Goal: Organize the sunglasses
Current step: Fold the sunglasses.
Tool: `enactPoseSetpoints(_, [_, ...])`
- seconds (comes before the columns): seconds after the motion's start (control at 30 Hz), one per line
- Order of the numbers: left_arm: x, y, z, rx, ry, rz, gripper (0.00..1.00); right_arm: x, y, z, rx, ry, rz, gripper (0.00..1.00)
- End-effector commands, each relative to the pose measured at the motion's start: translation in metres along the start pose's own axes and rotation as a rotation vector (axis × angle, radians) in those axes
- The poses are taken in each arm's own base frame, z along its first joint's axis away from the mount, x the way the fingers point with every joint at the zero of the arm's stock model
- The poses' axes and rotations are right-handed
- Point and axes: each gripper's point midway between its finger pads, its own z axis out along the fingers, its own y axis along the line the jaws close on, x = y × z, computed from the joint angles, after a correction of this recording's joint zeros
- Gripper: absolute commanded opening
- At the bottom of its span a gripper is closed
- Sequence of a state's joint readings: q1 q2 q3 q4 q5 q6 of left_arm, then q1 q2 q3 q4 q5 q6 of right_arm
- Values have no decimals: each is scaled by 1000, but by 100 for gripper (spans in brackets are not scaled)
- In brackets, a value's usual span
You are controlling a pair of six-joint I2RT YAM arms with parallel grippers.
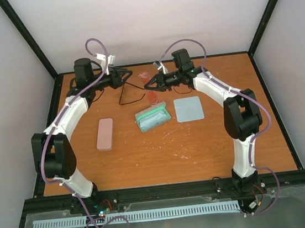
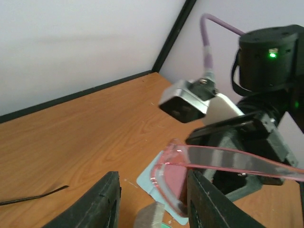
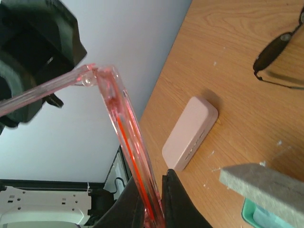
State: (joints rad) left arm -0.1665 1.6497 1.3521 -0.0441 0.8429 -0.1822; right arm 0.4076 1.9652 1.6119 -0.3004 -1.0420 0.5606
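Observation:
The dark thin-framed sunglasses (image 1: pixel 130 96) lie on the table at the back centre, below and between both grippers; they also show in the right wrist view (image 3: pixel 278 50). One slim arm tip shows in the left wrist view (image 2: pixel 33 195). My right gripper (image 1: pixel 148 84) (image 3: pixel 152 190) is shut on a translucent pink pair of glasses (image 1: pixel 151 96) (image 3: pixel 123 114) and holds it above the table. My left gripper (image 1: pixel 127 74) (image 2: pixel 152 180) is partly open. The pink glasses' lens (image 2: pixel 173 178) sits by its right finger, with one pink arm running off to the right.
An open grey case with a green lining (image 1: pixel 153 116) lies in the middle, its lid edge in the right wrist view (image 3: pixel 266 187). A shut pink case (image 1: pixel 105 133) (image 3: pixel 190 133) lies to the left. A light-blue cloth (image 1: pixel 188 109) (image 2: pixel 146 180) lies to the right.

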Motion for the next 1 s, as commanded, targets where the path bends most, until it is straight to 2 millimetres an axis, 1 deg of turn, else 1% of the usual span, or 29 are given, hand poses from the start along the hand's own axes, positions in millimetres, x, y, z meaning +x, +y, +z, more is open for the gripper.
enactPoseSetpoints(0.0, [-11, -27, 10, 84, -15, 17, 41, -2, -2, 15, -17, 41, -1, 3])
enactPoseSetpoints(0.17, [-18, -38, 12, 94, -32, 12, 41, 0, -8, 22, -1, 60, 11, 3])
enactPoseSetpoints(0.27, [-11, -42, 15, 104, -18, 9, 41, -6, -4, 23, -9, 44, 4, 3])
enactPoseSetpoints(0.3, [-7, -43, 17, 110, -11, 6, 41, -10, -2, 23, -14, 36, -1, 3])
enactPoseSetpoints(0.5, [36, -49, 28, 131, 55, -19, 41, -32, 20, 20, -47, -5, -40, 3])
enactPoseSetpoints(0.6, [48, -52, 32, 138, 77, -19, 41, -40, 34, 16, -71, -14, -68, 3])
enactPoseSetpoints(0.7, [52, -49, 34, 124, 83, -16, 41, -40, 42, 13, -82, -12, -79, 3])
enactPoseSetpoints(0.77, [51, -46, 35, 102, 87, -4, 41, -37, 37, 11, -54, -5, -73, 3])
enactPoseSetpoints(0.87, [41, -34, 29, 33, 80, 13, 45, -28, 20, 5, -7, 6, -50, 3])
enactPoseSetpoints(0.9, [36, -30, 23, 16, 71, 13, 48, -27, 15, 1, 5, 4, -41, 3])
enactPoseSetpoints(0.97, [29, -25, 10, -15, 48, 19, 56, -26, 5, -10, 29, -11, -25, 3])
